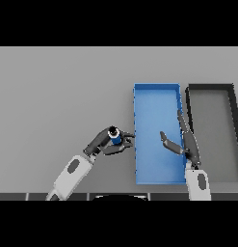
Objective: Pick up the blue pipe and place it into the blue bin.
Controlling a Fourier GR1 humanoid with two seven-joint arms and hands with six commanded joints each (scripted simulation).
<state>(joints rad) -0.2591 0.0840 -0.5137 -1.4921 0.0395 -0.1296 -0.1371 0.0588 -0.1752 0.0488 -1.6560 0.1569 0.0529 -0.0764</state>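
The blue pipe (114, 137), short with a dark end cap facing up, sits in my left hand (104, 143), whose fingers and thumb curl round it just left of the blue bin (156, 91). The bin is a long blue tray right of centre, and nothing lies in the part of it that shows. My right hand (184, 140) hovers over the bin's right side with straight fingers and thumb spread, holding nothing.
A dark grey bin (210, 88) of the same shape stands directly right of the blue one, their walls nearly touching. Grey tabletop stretches to the left and back.
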